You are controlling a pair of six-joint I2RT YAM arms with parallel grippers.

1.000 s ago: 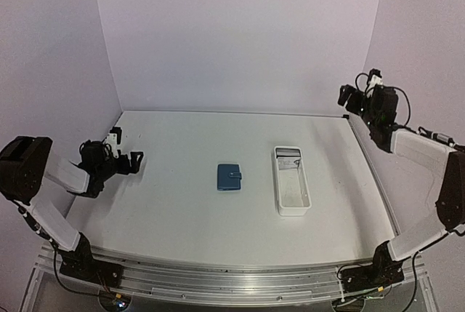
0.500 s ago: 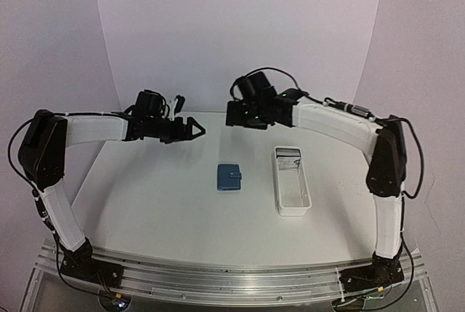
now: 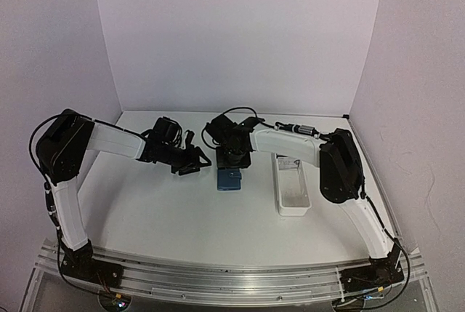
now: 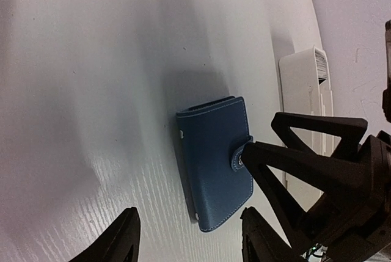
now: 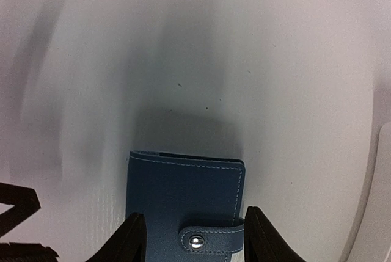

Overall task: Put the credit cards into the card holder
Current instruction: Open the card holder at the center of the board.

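Observation:
The card holder (image 3: 229, 180) is a shut blue wallet with its strap snapped, flat on the table's middle. My right gripper (image 3: 234, 158) hovers just over its far end, open, one finger on each side of the strap end (image 5: 194, 237). In the right wrist view the card holder (image 5: 183, 189) fills the gap between the fingers. My left gripper (image 3: 193, 162) is open just left of the wallet, nothing between its fingers (image 4: 189, 240); the card holder (image 4: 214, 164) lies ahead. Pale credit cards (image 4: 320, 65) stand in the white tray's far end.
A long white tray (image 3: 293, 194) lies right of the wallet, its far end partly under my right arm. In the left wrist view the tray (image 4: 298, 85) sits beyond the right gripper's black fingers (image 4: 305, 164). Walls close the table's back and sides.
Both arms have swung in from the table's sides to the middle and come down over the wallet. Both pairs of jaws have narrowed.

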